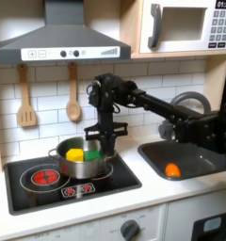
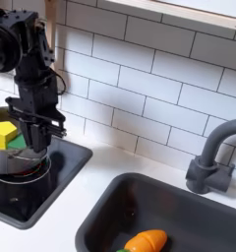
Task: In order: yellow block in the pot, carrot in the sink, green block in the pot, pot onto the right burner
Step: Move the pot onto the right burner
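Judging from how things lie, we take the pot's move to the right burner as the step in hand: the gripper [image 2: 33, 148] hangs over the pot [image 1: 84, 166], and we would release low and centred, then lift straight up clear of the rim. The jaws are pinched nearly shut; a green patch, likely the green block [image 2: 16, 145], sits right at their tips. The yellow block [image 2: 3, 135] lies inside the pot, matte and boxy against shiny round steel. The carrot [image 2: 147, 240], smooth and stubby, rests in the dark grey sink [image 2: 189, 212], set in the white tabletop [image 1: 96, 209].
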Controlling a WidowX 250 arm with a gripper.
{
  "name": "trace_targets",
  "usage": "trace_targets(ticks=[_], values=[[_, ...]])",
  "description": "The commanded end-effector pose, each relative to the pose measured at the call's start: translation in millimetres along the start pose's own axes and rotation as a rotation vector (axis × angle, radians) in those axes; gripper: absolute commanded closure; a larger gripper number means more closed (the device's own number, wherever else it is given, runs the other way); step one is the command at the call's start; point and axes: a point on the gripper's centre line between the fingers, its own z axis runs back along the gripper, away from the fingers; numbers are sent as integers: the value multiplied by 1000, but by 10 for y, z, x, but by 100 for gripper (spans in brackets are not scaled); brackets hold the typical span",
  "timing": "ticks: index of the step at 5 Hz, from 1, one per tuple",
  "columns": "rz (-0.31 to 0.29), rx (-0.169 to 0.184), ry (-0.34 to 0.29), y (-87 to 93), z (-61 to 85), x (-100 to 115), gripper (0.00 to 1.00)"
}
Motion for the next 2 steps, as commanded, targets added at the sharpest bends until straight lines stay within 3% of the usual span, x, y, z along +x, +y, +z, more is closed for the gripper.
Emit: trace_targets(ticks=[1, 2], values=[[-13, 0, -2, -92, -14, 16, 100], [-29, -2, -1, -172, -27, 24, 100]])
